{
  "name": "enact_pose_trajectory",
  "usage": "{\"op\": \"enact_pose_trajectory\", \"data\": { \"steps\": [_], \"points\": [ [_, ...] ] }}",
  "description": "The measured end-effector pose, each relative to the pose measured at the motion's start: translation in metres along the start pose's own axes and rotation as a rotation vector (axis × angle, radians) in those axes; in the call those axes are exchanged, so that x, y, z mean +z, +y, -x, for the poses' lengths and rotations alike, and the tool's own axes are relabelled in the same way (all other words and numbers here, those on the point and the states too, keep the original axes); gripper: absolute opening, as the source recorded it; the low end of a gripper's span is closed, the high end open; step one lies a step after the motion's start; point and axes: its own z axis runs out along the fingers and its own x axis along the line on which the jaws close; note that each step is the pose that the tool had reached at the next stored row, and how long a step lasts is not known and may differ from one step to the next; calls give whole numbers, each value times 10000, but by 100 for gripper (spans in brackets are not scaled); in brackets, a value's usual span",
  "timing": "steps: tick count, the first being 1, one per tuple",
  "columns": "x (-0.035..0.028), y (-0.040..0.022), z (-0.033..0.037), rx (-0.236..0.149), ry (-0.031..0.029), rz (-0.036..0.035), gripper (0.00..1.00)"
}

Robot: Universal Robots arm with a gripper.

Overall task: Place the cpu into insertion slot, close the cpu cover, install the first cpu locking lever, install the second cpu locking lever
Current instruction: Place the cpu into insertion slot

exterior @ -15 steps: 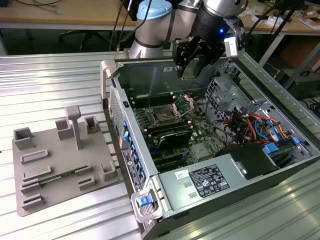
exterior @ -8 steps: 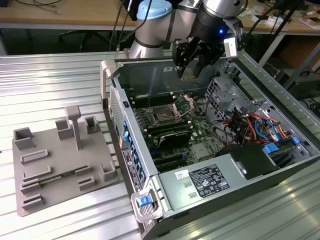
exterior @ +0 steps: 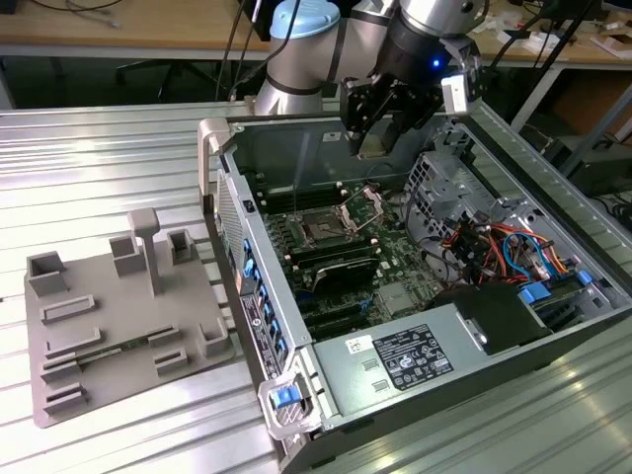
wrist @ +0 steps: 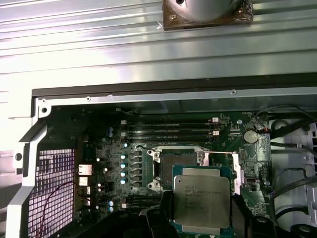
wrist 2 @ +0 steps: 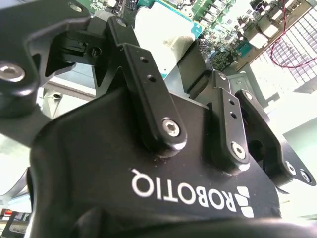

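Jaws clamp the cpu [wrist: 200, 198] by two opposite edges, metal top facing up, above the open insertion slot [wrist: 166, 159].

open computer case [exterior: 296, 158] on ribbed metal table [exterior: 99, 158] | grey fixture plate [exterior: 118, 306] beside it, exterior view's left

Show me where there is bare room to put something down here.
Bare ribbed table lies beyond the grey fixture, at the exterior view's left of the computer case. Inside is crowded: cables, the gripper holding the cpu.
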Motion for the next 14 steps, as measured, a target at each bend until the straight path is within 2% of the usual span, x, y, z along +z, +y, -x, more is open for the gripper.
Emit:
{"op": "enact_pose_trajectory", "data": {
  "steps": [14],
  "points": [
    [30, -5, 1, 0, -1, 1, 55]
  ]
}}
